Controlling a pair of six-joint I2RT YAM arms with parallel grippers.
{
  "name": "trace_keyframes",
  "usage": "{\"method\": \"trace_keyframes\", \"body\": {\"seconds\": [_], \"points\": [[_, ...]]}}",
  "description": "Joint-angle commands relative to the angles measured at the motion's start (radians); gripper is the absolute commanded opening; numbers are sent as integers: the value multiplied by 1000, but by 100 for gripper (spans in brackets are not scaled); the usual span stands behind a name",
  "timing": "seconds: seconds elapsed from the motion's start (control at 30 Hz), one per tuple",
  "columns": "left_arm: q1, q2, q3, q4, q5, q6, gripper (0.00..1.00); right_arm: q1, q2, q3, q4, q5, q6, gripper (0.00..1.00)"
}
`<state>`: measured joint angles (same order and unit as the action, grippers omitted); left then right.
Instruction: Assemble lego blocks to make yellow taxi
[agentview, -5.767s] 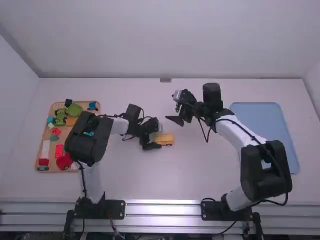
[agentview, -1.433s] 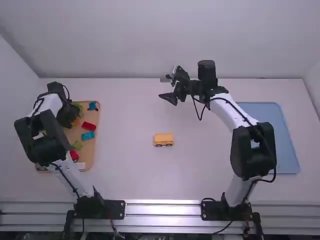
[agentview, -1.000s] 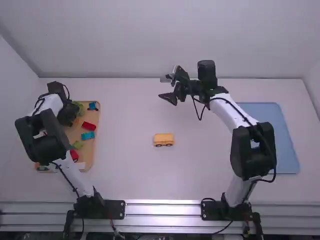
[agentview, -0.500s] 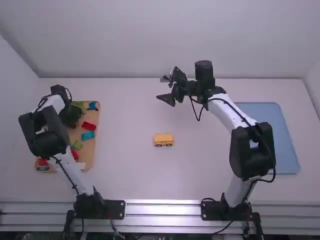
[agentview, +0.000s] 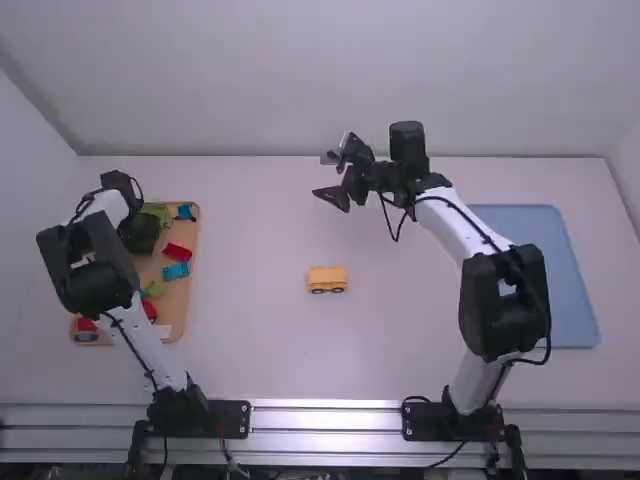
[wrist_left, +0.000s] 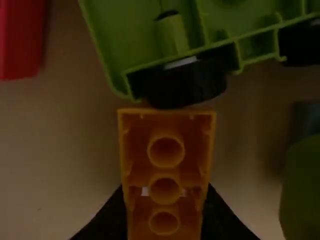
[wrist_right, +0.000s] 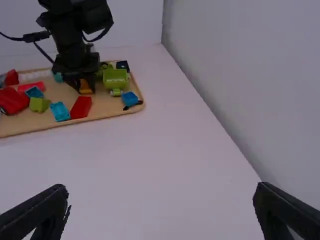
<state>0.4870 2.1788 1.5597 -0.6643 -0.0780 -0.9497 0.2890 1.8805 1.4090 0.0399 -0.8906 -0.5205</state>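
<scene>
While a white table spreads beneath both arms, a blue tray lies toward its right side and a wooden tray toward its left. Above the far part of the table, the right gripper has its fingers spread wide, with nothing between them. Over the wooden tray, the left gripper is closed on an orange block, whose hollow underside faces the wrist camera. On the table between the trays, well apart from both, a yellow car stands upright on its wheels. A green piece lies by the orange block's end, its black wheel right beside it. Elsewhere in the wooden tray are a red block and, near it, a small blue block.
</scene>
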Motion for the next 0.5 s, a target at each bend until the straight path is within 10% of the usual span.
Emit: {"method": "trace_keyframes", "body": {"seconds": [0.0, 0.47], "points": [[3, 15, 22, 3, 24, 16, 22, 5, 7, 3, -1, 2, 26, 99], [-48, -405, -63, -110, -33, 202, 20, 21, 7, 3, 12, -7, 134, 99]]}}
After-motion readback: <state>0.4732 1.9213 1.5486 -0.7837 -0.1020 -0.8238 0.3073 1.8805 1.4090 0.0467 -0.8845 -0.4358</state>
